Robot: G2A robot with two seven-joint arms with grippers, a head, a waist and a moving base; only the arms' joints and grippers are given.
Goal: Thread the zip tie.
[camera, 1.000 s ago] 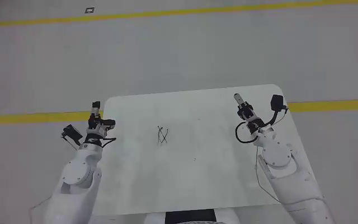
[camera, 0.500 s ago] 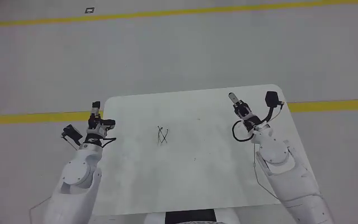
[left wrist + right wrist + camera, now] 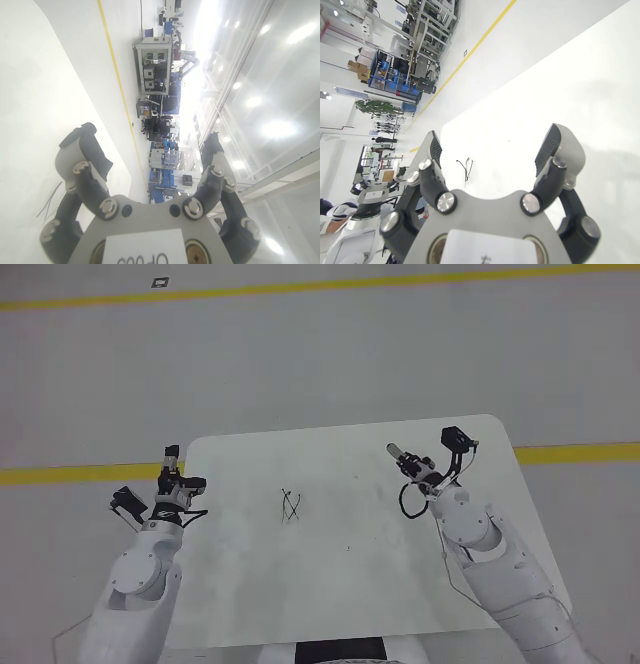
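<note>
1. Black ribbed pads (image 3: pixel 548 147) of my right gripper (image 3: pixel 495 140) stood wide apart and held nothing, just right of centre in the top view.
2. My left gripper (image 3: pixel 148 136) was also spread wide and empty, at the left edge of the white table (image 3: pixel 350 584).
3. The zip ties (image 3: pixel 290 505) lay crossed in a small bundle left of centre, well apart from both grippers.
4. I judged the step to be picking one tie. That called for coming down over a free end, clear of the crossing, and pinching a single strand.
</note>
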